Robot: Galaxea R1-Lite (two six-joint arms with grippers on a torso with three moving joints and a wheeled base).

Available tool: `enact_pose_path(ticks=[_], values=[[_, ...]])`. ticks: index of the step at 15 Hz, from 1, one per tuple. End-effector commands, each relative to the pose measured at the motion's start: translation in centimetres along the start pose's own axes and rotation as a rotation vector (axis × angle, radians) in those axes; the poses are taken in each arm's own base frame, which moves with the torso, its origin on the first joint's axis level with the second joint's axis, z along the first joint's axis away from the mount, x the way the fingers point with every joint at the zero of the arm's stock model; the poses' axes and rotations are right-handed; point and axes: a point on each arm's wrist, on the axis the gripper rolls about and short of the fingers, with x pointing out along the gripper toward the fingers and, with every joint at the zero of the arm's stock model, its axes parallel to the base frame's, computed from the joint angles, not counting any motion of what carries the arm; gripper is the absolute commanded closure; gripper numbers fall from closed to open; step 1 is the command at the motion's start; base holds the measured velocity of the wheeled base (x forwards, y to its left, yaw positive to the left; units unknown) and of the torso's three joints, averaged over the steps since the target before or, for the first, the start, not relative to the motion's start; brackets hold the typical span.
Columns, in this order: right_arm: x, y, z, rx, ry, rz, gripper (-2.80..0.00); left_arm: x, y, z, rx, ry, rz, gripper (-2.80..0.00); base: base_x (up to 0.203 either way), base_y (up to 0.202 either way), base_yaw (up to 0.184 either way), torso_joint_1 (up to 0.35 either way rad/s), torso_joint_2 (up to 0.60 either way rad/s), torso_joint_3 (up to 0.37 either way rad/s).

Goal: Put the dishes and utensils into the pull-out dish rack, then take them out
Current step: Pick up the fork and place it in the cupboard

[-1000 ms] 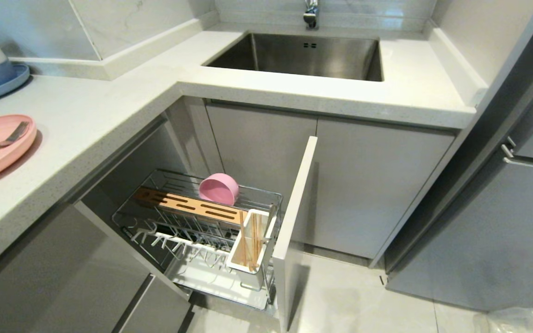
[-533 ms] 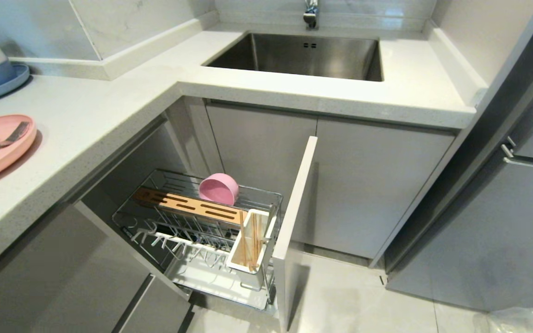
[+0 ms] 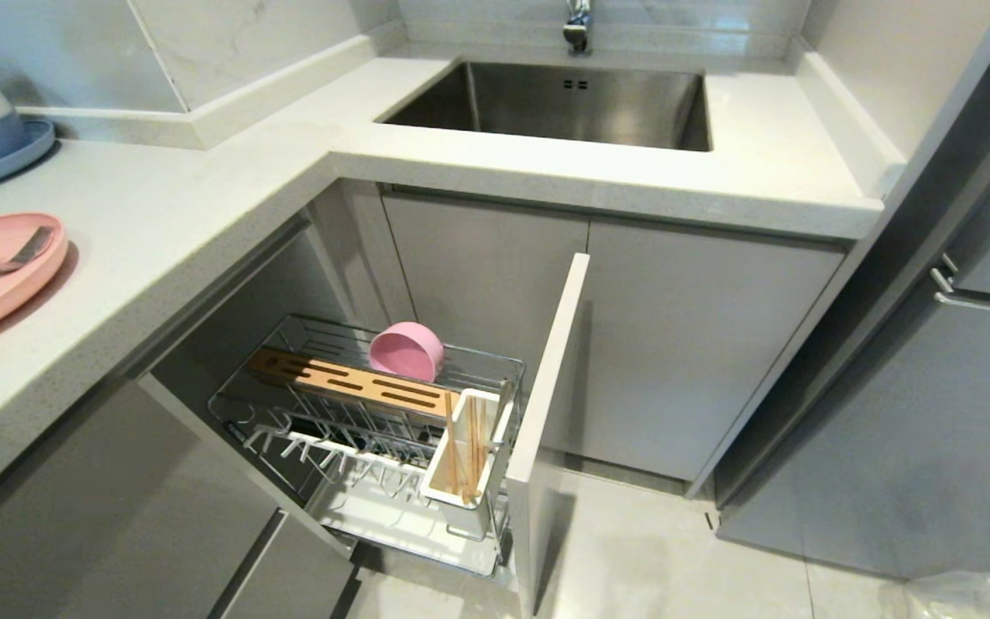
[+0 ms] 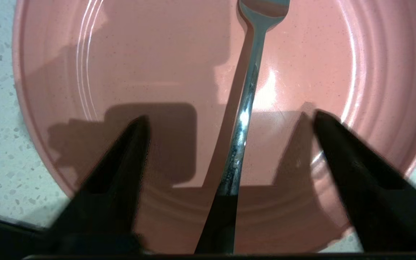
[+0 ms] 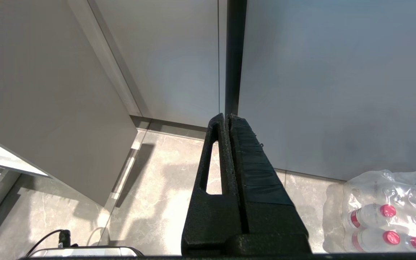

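While the bowl (image 3: 407,351) already sits in the rack (image 3: 375,430) and the chopsticks (image 3: 465,456) stand in its holder (image 3: 467,464), the loading step in hand looks to be the fork (image 4: 246,119), which lies on the plate (image 4: 128,65) on the tabletop (image 3: 160,215). The left hand (image 4: 229,119) hangs just over the plate with its fingers (image 4: 121,162) spread wide and grasping nothing; the fork's handle runs between them, roughly midway, with its tines pointing away from the hand. Whether the fingertips touch the plate cannot be told from the wrist view. In the head view only a dark tip of this hand shows at the picture's edge, over the near part of the plate. The right hand (image 5: 228,144) is parked low beside the cabinets, pointing roughly level, its fingers clenched together on nothing. The rack is pulled out below the tabletop, well apart from the left hand, and its plate prongs hold no plate. The next move probably calls for the left hand to sink until the fingertips flank the thin handle and then close squarely on it. The handle is slim, smooth metal lying flat on a glazed surface, so it may slip or pivot as the fingers meet it. Once held, the fork would go to the holder beside the chopsticks, and the plate would remain to be loaded.
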Motion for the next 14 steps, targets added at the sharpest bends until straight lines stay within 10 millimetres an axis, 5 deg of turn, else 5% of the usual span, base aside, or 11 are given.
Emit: enact_pose_path(ticks=[1, 14], values=[[0.0, 0.0, 0.0, 0.000, 0.001, 0.000, 0.00, 0.0, -0.1, 0.0, 0.001, 0.004, -0.002, 0.00, 0.000, 0.000, 0.000, 0.000, 0.00, 0.000], [0.0, 0.0, 0.0, 0.000, 0.001, 0.000, 0.00, -0.9, -1.2, 0.5, 0.017, -0.003, 0.018, 0.00, 0.000, 0.000, 0.000, 0.000, 0.00, 0.000]])
